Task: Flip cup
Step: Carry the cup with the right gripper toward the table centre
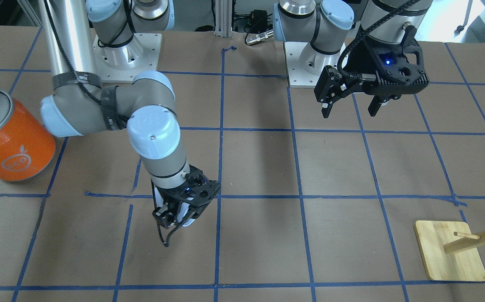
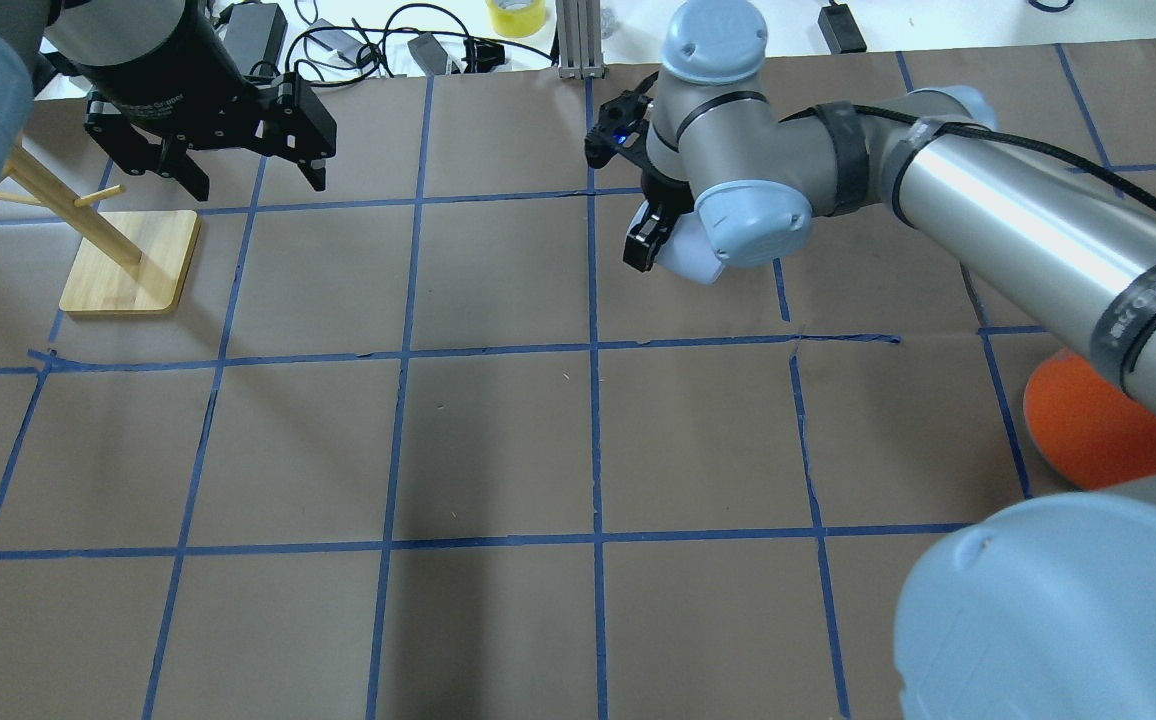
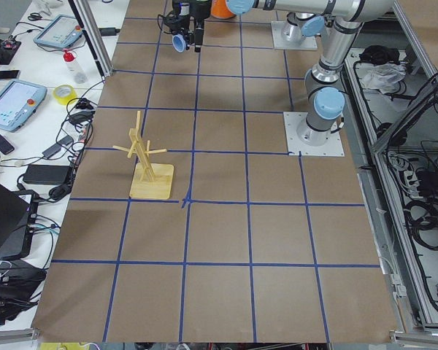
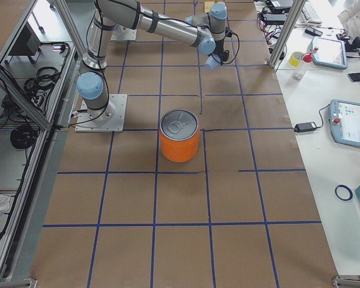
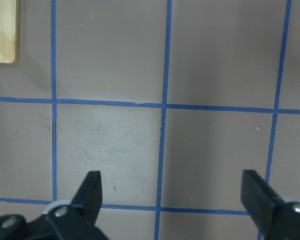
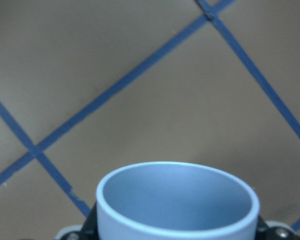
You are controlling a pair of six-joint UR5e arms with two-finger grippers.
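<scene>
Brown paper with a blue tape grid was spread over the tabletop [image 2: 498, 440]. The small pale bluish-white plastic cup [image 6: 177, 200] was seen clamped in the right claw [image 1: 178, 216], apparently held clear of the paper, with its light blue inside exposed to the right wrist camera. Meanwhile the left claw [image 5: 172, 182] was spread wide and empty, parked well apart from the action.

For the flip, it was judged that the wrist should be rolled slowly with the squeeze held firm, since smooth tapered plastic could be expected to slip. Enough height should be allowed so the rim isn't scraped, and the cup should be settled flat before being let go.

Nothing much was found in the way. The big orange can with silver top [image 4: 180, 137] and the wooden peg stand [image 3: 147, 164] were both set well apart from the cup.
</scene>
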